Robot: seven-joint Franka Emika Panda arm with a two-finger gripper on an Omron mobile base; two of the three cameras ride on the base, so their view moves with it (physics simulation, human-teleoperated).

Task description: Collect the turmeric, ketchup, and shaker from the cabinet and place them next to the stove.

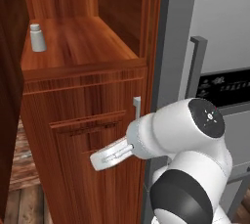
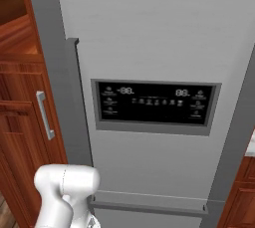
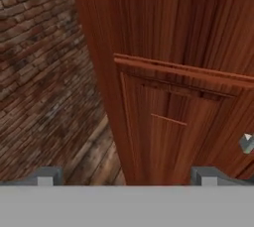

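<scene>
Shaker (image 1: 37,37): pale, capped, upright at the left of the shelf niche in the reddish-brown cabinet (image 1: 83,115).
Cabinet: panelled lower door with a grey bar handle (image 2: 45,115).
Gripper (image 3: 126,176): jaws spread wide, holding nothing, facing the lower cabinet door, brick wall (image 3: 39,72) beside.
Refrigerator (image 2: 159,38): grey, dark control panel (image 2: 154,103), right of the cabinet.

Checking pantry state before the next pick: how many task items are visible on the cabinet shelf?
1. The shaker stands upright at the left of the cabinet niche shelf. No turmeric or ketchup visible there; the shelf's left part is cut off by the dark door edge, so something may be hidden.
</scene>
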